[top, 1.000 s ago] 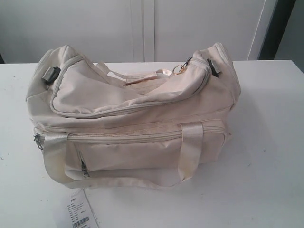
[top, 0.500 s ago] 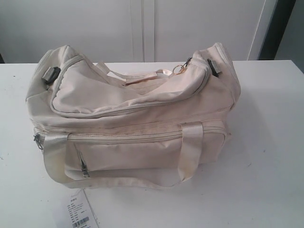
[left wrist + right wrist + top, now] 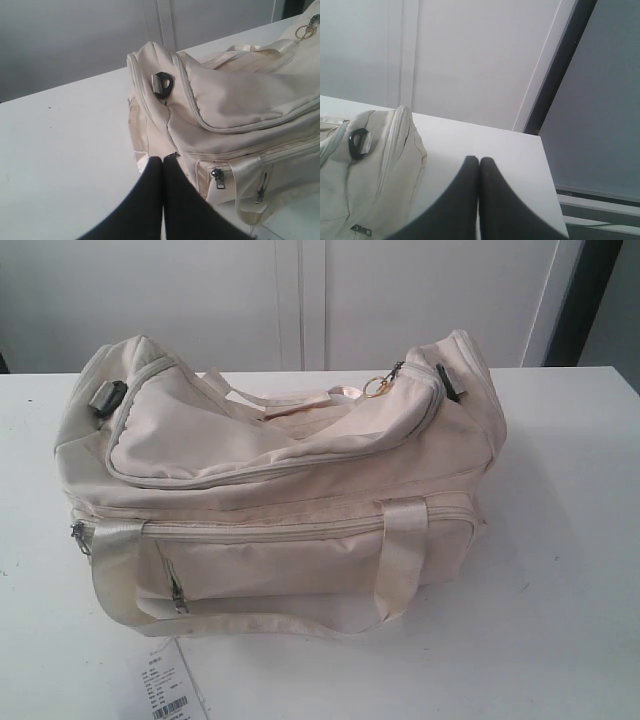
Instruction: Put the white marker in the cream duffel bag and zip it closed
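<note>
One cream duffel bag sits mid-way on the bench, top zip looks shut, so I can't see inside. One paper tag at its front, cut off by the frame. Two hands: left hand, right hand, both pinched shut, empty.
</note>
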`<state>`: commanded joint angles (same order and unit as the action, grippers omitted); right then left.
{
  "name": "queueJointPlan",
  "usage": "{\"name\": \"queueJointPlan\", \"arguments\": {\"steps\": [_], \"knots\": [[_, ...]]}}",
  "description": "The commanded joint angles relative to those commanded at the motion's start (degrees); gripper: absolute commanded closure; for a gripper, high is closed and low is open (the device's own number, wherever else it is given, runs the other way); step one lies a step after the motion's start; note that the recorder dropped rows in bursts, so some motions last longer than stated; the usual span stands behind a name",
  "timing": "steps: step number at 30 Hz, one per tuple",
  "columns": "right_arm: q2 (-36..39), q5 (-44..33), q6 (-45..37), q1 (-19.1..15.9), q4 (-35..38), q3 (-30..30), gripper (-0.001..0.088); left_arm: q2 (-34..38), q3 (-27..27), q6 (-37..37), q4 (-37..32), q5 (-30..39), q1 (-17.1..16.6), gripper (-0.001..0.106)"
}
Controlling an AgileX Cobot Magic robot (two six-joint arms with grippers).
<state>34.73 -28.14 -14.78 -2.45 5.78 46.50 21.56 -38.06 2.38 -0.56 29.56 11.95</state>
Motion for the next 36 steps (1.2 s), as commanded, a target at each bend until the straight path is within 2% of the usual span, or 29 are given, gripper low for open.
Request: {"name": "queueJointPlan", "arguments": {"steps": [8, 17, 24, 36], "knots": [[0.0, 0.0, 0.0, 0.0, 0.0, 0.0, 0.0868, -6.7, 7.7, -2.9, -0.6, -2.9, 0.0, 0.105], [0.0, 0.0, 0.0, 0.0, 0.0, 0.0, 0.0868, -14.2, 17.1, -2.4, -0.7, -3.0, 0.0, 0.105], [0.0, 0.0, 0.0, 0.0, 0.0, 0.0, 0.0868, -21.6, 25.6, -2.4, -0.8, -3.1, -3.4, 0.105], [0.0, 0.0, 0.0, 0.0, 0.0, 0.0, 0.0868, -21.6, 32.2, -2.4, 0.6, -8.9, -3.9, 0.105]]}}
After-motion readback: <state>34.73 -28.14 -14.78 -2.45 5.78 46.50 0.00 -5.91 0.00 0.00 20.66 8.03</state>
